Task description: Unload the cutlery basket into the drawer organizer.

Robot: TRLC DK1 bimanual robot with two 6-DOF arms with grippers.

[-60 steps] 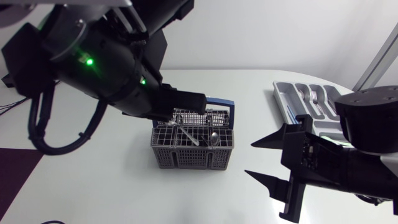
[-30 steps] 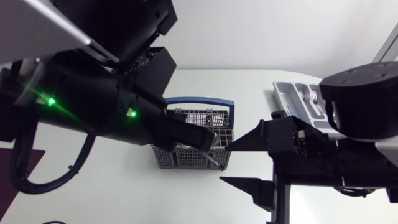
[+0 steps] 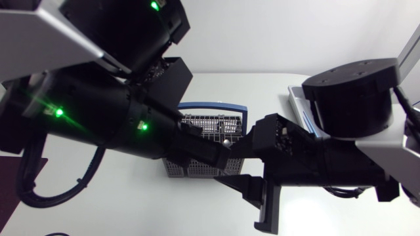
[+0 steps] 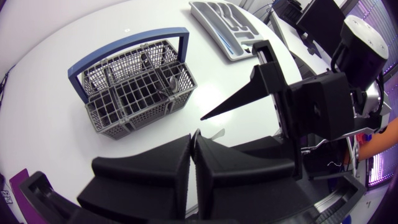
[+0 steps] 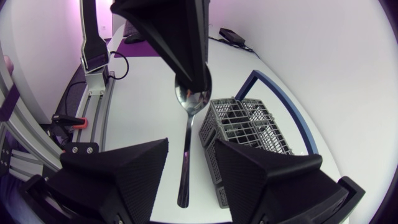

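Spoon (image 5: 186, 137) hangs in mid-air near basket (image 4: 134, 87), its bowl pinched by left gripper (image 5: 189, 78). Right gripper (image 5: 189, 148) has fingers spread either side of the handle, not touching. Drawer organizer (image 4: 227, 25) sits at 2 o'clock from basket. Looks partway: a few pieces remain in basket, spoon not yet stowed.

A robotics lab; white table (image 3: 118, 203); left arm (image 3: 98, 124), right arm (image 3: 351, 98)

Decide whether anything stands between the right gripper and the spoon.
Nothing visible does. The spoon, held by its bowl in the left gripper, hangs with its handle between the open fingers of the right gripper.
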